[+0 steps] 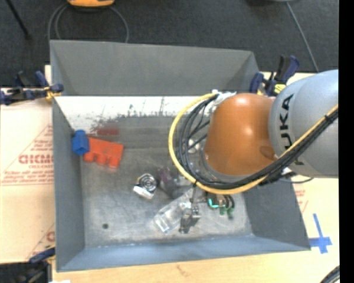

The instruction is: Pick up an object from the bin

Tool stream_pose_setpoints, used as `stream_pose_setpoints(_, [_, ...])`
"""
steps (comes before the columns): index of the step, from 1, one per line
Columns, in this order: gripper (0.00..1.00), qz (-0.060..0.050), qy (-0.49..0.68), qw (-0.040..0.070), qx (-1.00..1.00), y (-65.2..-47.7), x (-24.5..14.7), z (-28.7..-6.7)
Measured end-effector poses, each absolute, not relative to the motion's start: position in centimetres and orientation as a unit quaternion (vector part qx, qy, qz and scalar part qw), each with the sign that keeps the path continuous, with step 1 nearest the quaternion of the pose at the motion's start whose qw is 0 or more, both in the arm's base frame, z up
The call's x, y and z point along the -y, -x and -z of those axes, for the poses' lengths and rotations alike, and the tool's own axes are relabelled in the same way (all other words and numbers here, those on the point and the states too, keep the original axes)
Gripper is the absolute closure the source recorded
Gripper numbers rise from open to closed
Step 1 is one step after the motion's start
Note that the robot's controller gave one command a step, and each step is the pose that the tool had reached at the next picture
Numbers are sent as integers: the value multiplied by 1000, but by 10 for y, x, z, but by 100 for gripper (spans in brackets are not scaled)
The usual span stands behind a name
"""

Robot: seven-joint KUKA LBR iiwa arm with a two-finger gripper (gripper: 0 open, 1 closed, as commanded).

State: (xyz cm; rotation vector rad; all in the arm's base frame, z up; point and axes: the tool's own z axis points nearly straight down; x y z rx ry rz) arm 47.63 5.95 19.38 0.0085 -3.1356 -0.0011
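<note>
Camera view showed the gripper [189, 216] low over the near middle of the bin [68, 175], above a clear plastic piece [167, 219] beside a small green thing [222, 205]; whether its fingers were spread or pressed together could not be told. The step seemed to be lining up for a grasp, nothing lifted yet, and the next move would call for closing squarely on one piece without nudging the silvery thing [146, 186] nearby.

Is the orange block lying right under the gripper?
No, the orange block lies at the left of the bin, well apart from the gripper, which is over a clear plastic piece.
</note>
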Motion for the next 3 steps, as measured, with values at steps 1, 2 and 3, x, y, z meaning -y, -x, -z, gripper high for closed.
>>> stream_pose_setpoints(1, [0,0,-220,-4,975,-503,-41,-72])
stream_pose_setpoints(2, [100,0,-218,-6,976,-504,-41,-74])
stream_pose_setpoints(3, [100,-1,-337,-3,942,-479,-18,-241])
